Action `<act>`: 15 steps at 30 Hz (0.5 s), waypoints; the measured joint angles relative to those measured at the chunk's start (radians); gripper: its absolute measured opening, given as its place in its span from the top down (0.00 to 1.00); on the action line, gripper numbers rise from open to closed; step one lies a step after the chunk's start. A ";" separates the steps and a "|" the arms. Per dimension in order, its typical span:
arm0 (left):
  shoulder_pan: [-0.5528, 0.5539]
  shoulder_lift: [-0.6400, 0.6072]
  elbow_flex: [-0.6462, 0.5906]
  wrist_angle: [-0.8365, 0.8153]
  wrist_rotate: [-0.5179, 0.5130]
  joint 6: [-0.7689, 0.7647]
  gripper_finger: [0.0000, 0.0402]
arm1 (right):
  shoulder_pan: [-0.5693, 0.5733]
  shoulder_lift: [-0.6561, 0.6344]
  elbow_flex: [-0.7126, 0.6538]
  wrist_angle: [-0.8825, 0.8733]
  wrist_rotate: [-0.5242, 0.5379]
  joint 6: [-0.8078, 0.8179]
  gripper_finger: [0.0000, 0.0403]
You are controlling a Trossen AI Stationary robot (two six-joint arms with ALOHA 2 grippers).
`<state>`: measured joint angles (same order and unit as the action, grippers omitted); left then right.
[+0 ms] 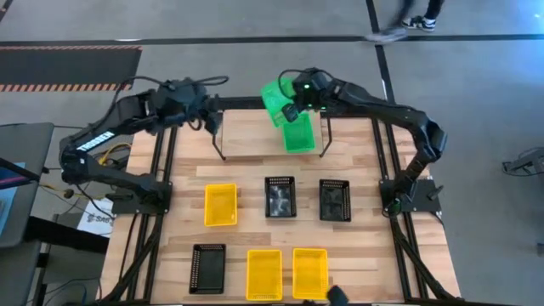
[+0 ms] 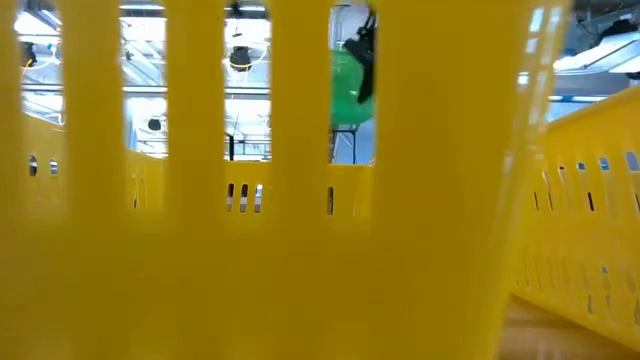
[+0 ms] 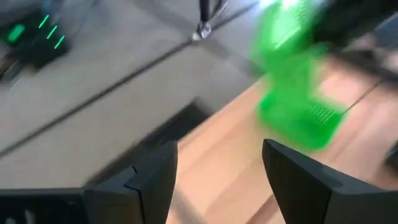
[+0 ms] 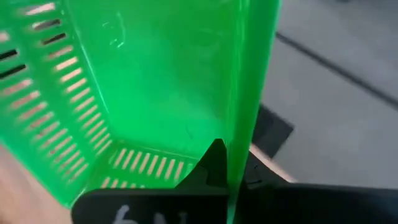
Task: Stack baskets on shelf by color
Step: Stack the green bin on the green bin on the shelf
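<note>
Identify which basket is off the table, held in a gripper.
The tilted green basket pinched by the right gripper above the shelf; the yellow and black baskets lie flat on the table.

White lettering runs along the left arm [image 1: 95, 140], too small to read. A white sheet [image 1: 93, 219] beside the desk carries dark print, likewise illegible.

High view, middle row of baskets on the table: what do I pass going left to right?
Yellow basket → black basket → second black basket.
</note>
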<state>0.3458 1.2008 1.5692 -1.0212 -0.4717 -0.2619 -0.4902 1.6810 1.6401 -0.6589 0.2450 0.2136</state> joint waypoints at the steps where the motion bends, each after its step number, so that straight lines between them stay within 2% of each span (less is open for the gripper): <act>1: -0.005 -0.004 0.000 -0.065 -0.030 -0.041 0.44 | -0.008 -0.021 0.000 -0.046 -0.009 0.025 0.99; 6: -0.041 -0.014 -0.001 -0.290 -0.141 -0.203 0.44 | -0.052 -0.109 0.001 -0.199 -0.141 0.176 0.99; 10: -0.070 -0.009 -0.002 -0.315 -0.183 -0.220 0.44 | -0.056 -0.125 0.001 -0.301 -0.221 0.244 0.99; 15: -0.081 -0.008 -0.002 -0.312 -0.197 -0.203 0.44 | -0.022 -0.087 0.001 -0.370 -0.235 0.293 0.99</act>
<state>0.2653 1.1927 1.5677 -1.3334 -0.6684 -0.4652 -0.5125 1.5941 1.6413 -1.0284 0.0101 0.5062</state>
